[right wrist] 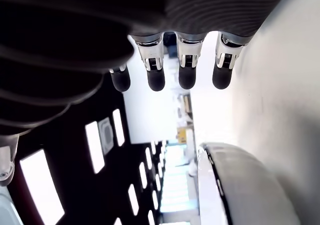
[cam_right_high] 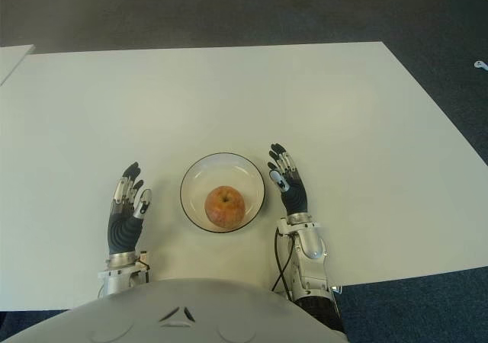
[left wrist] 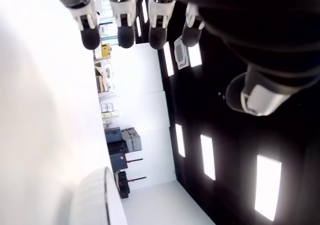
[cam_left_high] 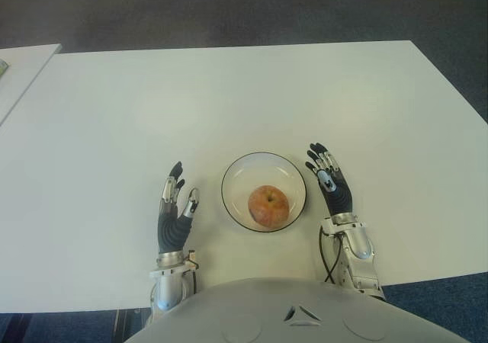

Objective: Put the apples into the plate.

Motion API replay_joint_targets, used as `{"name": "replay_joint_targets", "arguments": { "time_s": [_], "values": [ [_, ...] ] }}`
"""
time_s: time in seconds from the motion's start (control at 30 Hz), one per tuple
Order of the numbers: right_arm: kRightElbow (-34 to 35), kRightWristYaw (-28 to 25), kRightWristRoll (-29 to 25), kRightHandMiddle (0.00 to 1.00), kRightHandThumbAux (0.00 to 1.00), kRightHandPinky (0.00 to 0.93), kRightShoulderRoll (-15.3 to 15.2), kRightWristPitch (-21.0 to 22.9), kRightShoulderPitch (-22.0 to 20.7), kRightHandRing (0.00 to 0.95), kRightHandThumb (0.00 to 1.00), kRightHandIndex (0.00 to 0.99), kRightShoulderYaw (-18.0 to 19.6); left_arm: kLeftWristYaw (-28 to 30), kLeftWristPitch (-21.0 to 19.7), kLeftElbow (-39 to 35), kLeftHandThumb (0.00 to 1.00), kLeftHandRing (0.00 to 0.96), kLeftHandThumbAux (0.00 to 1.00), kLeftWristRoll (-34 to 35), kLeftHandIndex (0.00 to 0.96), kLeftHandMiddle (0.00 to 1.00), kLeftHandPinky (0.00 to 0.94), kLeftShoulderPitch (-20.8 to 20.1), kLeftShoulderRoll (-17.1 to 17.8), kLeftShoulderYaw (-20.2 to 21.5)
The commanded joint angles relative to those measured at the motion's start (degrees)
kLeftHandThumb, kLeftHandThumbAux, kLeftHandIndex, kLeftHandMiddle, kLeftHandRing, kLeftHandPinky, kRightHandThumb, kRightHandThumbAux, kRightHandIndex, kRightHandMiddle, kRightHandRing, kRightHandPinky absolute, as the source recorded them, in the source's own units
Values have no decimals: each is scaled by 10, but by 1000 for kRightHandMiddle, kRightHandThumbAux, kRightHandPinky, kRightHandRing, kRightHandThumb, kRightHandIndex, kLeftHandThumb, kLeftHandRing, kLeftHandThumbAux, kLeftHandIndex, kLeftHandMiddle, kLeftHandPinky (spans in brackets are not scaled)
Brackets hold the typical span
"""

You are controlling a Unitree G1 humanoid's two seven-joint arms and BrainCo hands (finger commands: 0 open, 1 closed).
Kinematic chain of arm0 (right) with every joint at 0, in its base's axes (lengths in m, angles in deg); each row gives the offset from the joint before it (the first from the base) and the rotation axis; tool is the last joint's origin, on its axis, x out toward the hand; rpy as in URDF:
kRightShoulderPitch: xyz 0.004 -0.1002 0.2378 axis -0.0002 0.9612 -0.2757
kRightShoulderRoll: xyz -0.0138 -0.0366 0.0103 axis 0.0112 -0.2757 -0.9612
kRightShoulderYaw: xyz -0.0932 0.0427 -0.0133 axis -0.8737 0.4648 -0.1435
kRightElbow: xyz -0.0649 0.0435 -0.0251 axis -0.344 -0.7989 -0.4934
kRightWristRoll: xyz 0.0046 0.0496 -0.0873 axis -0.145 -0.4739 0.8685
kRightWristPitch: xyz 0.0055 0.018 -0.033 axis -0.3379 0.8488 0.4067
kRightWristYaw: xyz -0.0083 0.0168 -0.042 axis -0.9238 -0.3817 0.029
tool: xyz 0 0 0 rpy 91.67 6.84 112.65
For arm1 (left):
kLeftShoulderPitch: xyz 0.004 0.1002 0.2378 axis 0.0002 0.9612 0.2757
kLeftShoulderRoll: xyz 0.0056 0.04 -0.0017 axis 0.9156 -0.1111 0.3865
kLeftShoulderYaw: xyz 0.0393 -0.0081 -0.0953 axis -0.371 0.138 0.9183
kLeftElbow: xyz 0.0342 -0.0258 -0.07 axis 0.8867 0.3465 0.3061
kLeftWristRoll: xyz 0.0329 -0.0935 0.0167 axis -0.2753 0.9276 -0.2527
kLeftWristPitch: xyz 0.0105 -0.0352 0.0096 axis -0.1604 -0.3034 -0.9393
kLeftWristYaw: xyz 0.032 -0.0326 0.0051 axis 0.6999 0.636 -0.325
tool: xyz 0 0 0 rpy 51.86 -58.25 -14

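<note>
A single red-yellow apple [cam_left_high: 268,205] lies inside a white plate [cam_left_high: 238,177] with a dark rim, near the table's front edge. To the left of the plate my left hand [cam_left_high: 175,208] shows its fingers spread and holds nothing. Just right of the plate is my right hand [cam_left_high: 329,180], fingers extended and empty too. In the right wrist view the plate's rim [right wrist: 220,182] shows close beside the straight fingers [right wrist: 187,65]. The left wrist view shows straight fingers [left wrist: 126,20] with nothing in them.
The white table [cam_left_high: 229,99] stretches wide beyond the plate. A second white table's corner [cam_left_high: 19,65] stands at the far left. Dark carpet [cam_left_high: 229,8] lies beyond the table's far edge.
</note>
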State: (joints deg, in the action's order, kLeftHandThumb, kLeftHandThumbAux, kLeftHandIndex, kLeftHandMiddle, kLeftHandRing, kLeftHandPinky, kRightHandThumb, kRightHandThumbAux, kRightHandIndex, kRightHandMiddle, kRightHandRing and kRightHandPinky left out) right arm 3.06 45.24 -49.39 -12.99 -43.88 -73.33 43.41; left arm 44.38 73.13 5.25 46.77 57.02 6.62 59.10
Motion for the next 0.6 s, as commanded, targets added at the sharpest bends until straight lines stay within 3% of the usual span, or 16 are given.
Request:
{"name": "replay_joint_targets", "arguments": {
  "time_s": [0.03,0.23,0.6],
  "values": [
    [-18,10,-2,0,420,0,15,23,20,0,201,0,-5,19,-5,13,25,0,477,16,0,0,0,-7,6,2],
    [-24,2,-29,0,427,0,30,22,20,0,199,0,-1,38,0,42,23,0,475,35,0,0,0,-17,6,0],
    [-34,1,-31,0,436,0,40,2,28,0,209,0,-3,75,-7,49,1,0,460,57,0,0,0,-11,11,1]
  ]
}}
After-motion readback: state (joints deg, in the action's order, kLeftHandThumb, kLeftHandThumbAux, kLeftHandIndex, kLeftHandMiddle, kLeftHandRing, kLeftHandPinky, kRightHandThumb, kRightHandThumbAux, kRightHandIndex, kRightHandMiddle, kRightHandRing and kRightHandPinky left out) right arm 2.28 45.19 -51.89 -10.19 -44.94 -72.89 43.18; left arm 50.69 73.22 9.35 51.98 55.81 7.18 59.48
